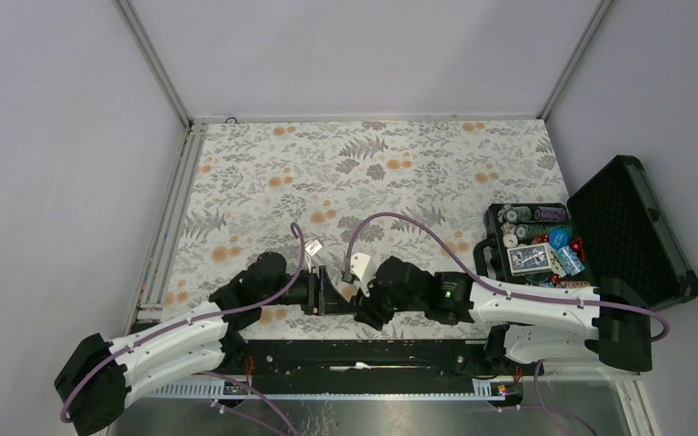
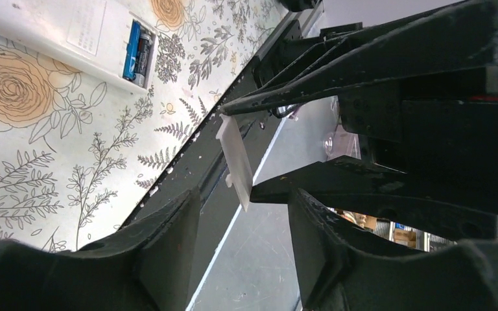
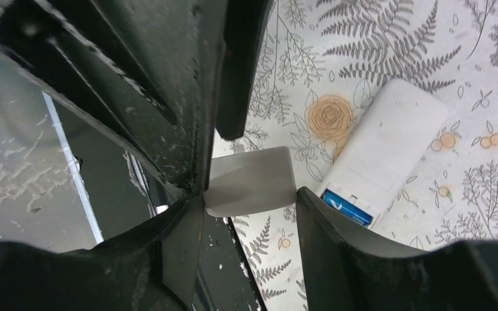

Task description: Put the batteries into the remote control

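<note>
Showing, from overhead only, the left gripper (image 1: 330,295) and the right gripper (image 1: 359,298) meeting nose to nose at the near table edge, with the remote control (image 1: 360,266) hidden beneath them on the flowered cloth (image 1: 373,163). Hiding, from that height, whatever is sitting between the fingers.

Revealing it in the wrist views instead: a thin white battery cover (image 3: 249,180), off the remote. Pinching that cover by two opposite edges with the right fingers (image 3: 337,240) (edge-on from the left wrist, flat-on from the right). Standing spread around the cover's lower end with the left fingers (image 2: 168,253), leaving a gap on either side and not touching it.

Lying beneath both grippers, clear of every finger, plain back up and compartment open. Sitting inside that compartment, the batteries (image 2: 136,55), side by side, one bright blue and its neighbour darker; showing only a blue sliver from the right wrist.

Standing well off on the right arm's outer side, in the overhead view alone, an open black case (image 1: 632,227), holding round chip stacks (image 1: 527,218), a blue-backed card deck (image 1: 529,259) and small blue pieces (image 1: 559,238) in its tray.
</note>
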Robot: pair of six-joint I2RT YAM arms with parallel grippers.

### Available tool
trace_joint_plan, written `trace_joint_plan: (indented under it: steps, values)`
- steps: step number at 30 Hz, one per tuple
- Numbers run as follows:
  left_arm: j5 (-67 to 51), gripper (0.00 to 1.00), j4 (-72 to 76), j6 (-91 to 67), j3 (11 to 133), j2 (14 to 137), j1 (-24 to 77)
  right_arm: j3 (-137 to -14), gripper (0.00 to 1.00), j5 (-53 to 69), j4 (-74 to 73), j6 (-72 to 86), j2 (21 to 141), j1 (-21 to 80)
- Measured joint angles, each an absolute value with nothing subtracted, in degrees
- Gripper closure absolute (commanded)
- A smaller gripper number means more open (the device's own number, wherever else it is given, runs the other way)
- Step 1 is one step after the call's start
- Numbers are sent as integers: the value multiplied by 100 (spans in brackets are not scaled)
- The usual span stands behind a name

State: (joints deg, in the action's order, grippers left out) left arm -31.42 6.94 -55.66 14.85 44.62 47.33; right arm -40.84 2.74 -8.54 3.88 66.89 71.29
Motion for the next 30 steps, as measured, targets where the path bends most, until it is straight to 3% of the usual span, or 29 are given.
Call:
trace_joint_plan:
  steps: [8,17,26,30]
  values:
    - [-3382,64,1247,-5817,1317,4845,4718,-4084,87,320,-644,174,6689,7258]
    - [-3564,100,1686,-6049,1249,5002,4716,-4084,80,408,-550,-36,6692,7363]
    - [-3730,100,2053,-6403,1153,5000,4678,-3835,48,508,-316,-550,6351,7373]
    - [-3922,100,2244,-6504,1153,4984,4678,-3476,39,729,-14,-998,5852,7373]
